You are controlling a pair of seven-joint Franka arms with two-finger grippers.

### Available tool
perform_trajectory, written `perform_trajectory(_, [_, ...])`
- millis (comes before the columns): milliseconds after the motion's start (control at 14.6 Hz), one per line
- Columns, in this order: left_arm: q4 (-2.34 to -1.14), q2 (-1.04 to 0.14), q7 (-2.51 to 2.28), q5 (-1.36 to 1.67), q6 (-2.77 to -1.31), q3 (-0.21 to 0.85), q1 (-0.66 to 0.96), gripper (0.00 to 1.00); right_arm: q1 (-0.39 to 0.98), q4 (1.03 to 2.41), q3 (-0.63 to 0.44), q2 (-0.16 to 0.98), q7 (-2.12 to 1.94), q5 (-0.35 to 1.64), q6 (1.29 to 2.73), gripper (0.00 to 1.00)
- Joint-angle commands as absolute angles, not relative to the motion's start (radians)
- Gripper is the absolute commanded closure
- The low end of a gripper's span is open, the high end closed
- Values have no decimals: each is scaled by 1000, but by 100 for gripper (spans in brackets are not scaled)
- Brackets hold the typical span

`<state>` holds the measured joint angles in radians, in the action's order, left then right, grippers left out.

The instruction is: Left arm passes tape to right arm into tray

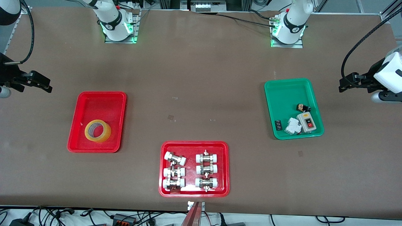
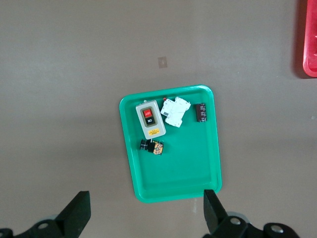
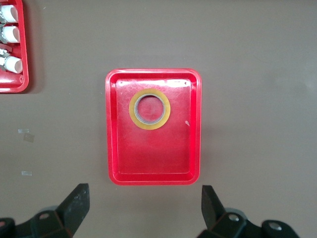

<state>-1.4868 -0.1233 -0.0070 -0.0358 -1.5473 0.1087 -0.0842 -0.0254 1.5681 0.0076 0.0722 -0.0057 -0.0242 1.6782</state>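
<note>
The tape (image 1: 97, 131), a translucent yellow roll with a pale core, lies flat in the plain red tray (image 1: 100, 100) toward the right arm's end of the table. It sits in the part of the tray nearer the front camera. The right wrist view shows the tape (image 3: 149, 109) inside the tray (image 3: 153, 158). My right gripper (image 1: 37, 83) is open and empty, raised over bare table beside that tray; it also shows in the right wrist view (image 3: 143, 198). My left gripper (image 1: 348, 84) is open and empty, raised over the table at the left arm's end; it also shows in the left wrist view (image 2: 146, 203).
A green tray (image 1: 282, 94) with a switch box and small electrical parts lies toward the left arm's end, also in the left wrist view (image 2: 173, 173). A red tray (image 1: 194, 144) with white-capped metal fittings lies near the front edge at the middle.
</note>
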Motion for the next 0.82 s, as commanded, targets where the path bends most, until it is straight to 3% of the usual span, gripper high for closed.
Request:
perform_trajectory(0, [-1497,-114,14,-21,-1559,114,-92,0,-31,1601,14,40,-14,-25,1680,0])
perform_trajectory(756, [-1497,-114,14,-20,-1559,114,-92,0,-31,1597,12,31,-18,-25,1635,0])
